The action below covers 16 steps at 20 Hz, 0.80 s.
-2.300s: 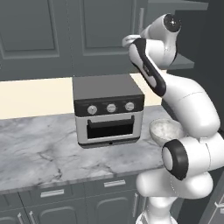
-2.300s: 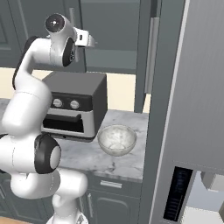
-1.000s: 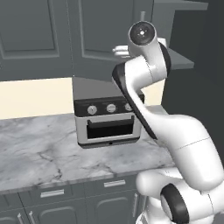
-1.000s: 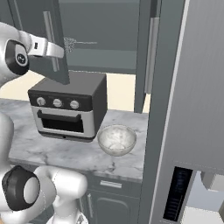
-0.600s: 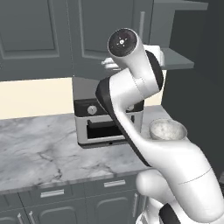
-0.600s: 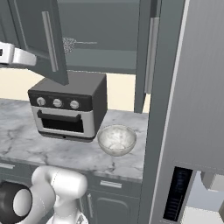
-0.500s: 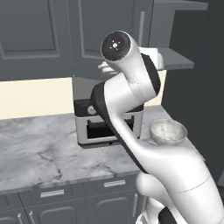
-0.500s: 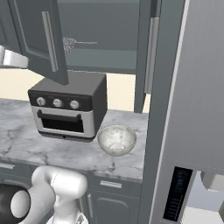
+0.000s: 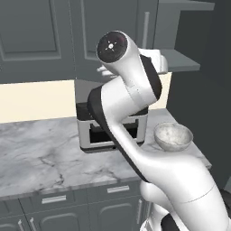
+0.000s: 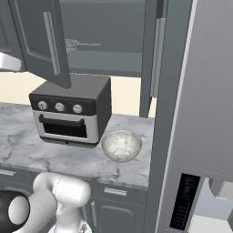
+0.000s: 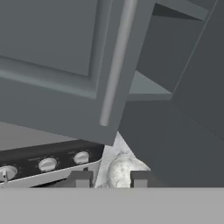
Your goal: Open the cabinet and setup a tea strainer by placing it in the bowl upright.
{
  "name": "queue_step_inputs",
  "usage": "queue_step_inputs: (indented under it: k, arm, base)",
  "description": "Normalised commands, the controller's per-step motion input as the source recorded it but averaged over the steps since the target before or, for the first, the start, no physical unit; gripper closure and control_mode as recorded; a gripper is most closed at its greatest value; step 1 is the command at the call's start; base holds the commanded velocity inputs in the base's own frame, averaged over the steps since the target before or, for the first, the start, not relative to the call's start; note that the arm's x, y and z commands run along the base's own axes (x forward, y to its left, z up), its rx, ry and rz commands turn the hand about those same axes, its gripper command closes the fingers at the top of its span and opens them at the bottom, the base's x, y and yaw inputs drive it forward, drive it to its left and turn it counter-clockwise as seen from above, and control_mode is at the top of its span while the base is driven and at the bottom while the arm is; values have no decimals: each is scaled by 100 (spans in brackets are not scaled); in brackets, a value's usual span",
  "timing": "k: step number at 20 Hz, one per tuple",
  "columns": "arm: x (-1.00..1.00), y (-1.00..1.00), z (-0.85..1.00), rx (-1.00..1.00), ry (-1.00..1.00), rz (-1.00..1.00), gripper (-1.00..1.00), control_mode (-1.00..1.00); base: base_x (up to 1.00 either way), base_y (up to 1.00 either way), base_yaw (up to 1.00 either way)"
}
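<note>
cabinet (image 10: 68, 36) stands open, its door (image 11: 65, 57) swung out and hanging just above the fingertips (image 11: 81, 178) in the hand view, silver bar handle (image 11: 116, 65) running up from just over the left tip. grey shelf (image 11: 146, 85) shows past the door's edge, above the right tip. toaster oven (image 10: 70, 116) sits on the marble counter (image 10: 27, 145), its knobs off to the left of the fingers. bowl (image 11: 122, 170) rests on the counter right of the oven, showing between and beyond the two tips. strainer (image 10: 73, 45) lies on the shelf inside the cabinet. gripper (image 11: 110, 179) is spread apart, holding nothing.
</note>
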Motion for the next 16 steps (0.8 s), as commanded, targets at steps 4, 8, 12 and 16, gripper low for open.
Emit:
queue_step_inputs:
  k: [4, 8, 12, 16]
  arm:
    - [0, -8, -2, 2, 0, 0, -100, -100]
    - [4, -100, -3, 84, -4, -1, -100, -100]
    - [14, -59, 0, 83, 0, -7, -100, -100]
    - [1, -13, -5, 64, 0, -3, -100, -100]
  base:
    - [0, 0, 0]
    - [0, 0, 0]
    - [0, 0, 0]
    - [0, 0, 0]
